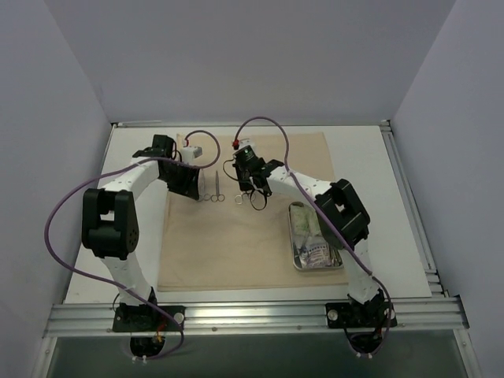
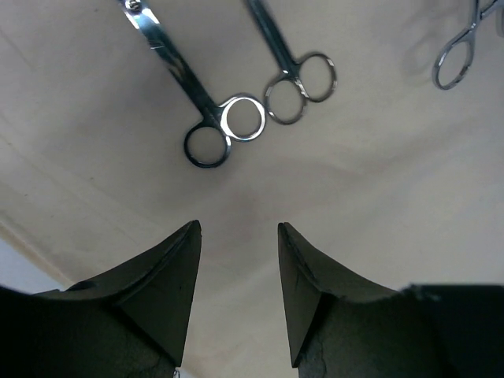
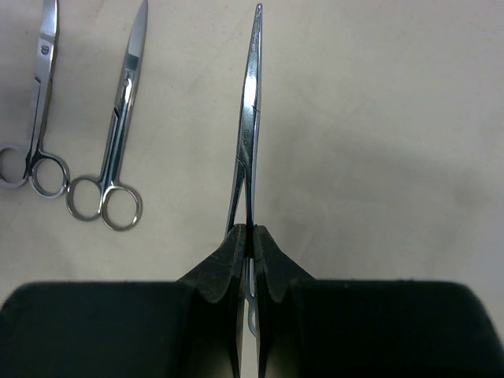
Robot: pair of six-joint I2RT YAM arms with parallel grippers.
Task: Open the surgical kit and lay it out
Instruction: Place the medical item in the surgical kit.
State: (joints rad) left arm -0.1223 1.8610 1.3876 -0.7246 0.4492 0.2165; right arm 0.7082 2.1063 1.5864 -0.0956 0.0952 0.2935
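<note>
Our right pincer [image 3: 250,236] is clamped on a steel clamp [image 3: 250,118] over the beige cloth wrap [image 3: 378,118]; our left pincer [image 2: 239,236] stands apart over the same cloth.

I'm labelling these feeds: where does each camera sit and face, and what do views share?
Top external: above and behind the bases, looking down on cloth, tray, whole left arm and right arm.
Left wrist: on the left arm, facing the cloth; open left gripper at bottom.
Right wrist: likewise, right gripper shut on a clamp.
Shared: both wrist views show the same two ring-handled instruments.
</note>
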